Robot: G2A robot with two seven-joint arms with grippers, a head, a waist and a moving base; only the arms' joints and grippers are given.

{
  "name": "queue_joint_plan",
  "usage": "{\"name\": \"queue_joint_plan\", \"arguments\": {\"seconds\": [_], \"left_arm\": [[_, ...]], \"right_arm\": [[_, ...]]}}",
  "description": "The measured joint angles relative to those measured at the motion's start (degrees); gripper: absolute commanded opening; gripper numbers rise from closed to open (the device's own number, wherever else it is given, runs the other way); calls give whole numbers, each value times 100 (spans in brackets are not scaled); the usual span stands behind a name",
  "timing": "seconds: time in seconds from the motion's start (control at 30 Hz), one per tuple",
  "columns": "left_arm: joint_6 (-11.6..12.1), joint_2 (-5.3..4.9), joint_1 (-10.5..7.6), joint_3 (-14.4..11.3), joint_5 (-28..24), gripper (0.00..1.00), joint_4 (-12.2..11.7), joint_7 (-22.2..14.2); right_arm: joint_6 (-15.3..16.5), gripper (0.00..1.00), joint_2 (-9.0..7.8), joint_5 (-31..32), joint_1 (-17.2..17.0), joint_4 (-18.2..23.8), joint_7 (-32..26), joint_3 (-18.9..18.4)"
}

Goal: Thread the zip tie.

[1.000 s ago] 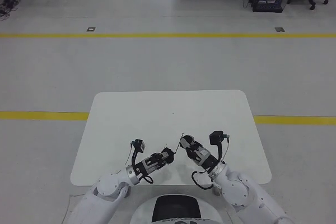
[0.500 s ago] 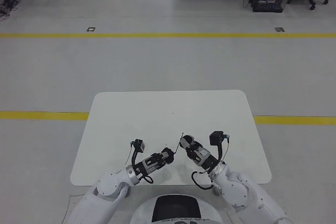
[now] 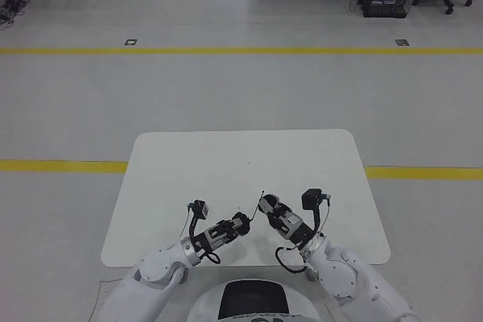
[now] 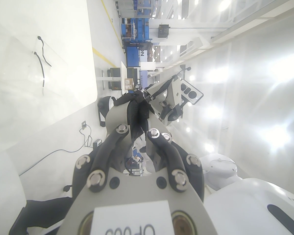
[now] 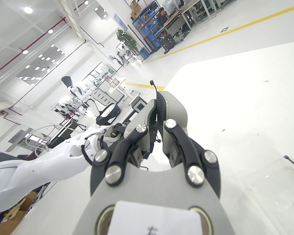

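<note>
White table on a pale workshop floor

The round-cornered table [image 3: 225,161] stands over one yellow floor line [image 3: 56,166]. A second yellow line [image 3: 225,51] runs well beyond it, with a small square floor plate [image 3: 130,42] just past it. A potted plant [image 5: 126,39] and shelves of blue bins [image 5: 147,19] stand behind.

White glossy arms [image 3: 165,262]; grey left tool [image 4: 137,108] and right tool [image 5: 156,106], black links [image 5: 178,138], silver screws [image 5: 195,173].

Top cam: overhead on the robot, facing down, far off; table [image 3: 249,153] toward 12 o'clock. Wrist cams: close behind left gripper [image 4: 136,110] and right gripper [image 5: 156,108], each facing the other arm (all three share the table).
</note>
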State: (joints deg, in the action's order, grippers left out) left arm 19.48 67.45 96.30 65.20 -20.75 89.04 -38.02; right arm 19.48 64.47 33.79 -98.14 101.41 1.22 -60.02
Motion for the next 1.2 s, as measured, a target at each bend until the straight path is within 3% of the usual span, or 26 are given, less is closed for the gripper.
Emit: {"name": "queue_joint_plan", "arguments": {"seconds": [1.2], "left_arm": [[0,0,0,0,0,0,0,0]], "right_arm": [[-196,0,19,299,-108,-64,-92,-159]]}}
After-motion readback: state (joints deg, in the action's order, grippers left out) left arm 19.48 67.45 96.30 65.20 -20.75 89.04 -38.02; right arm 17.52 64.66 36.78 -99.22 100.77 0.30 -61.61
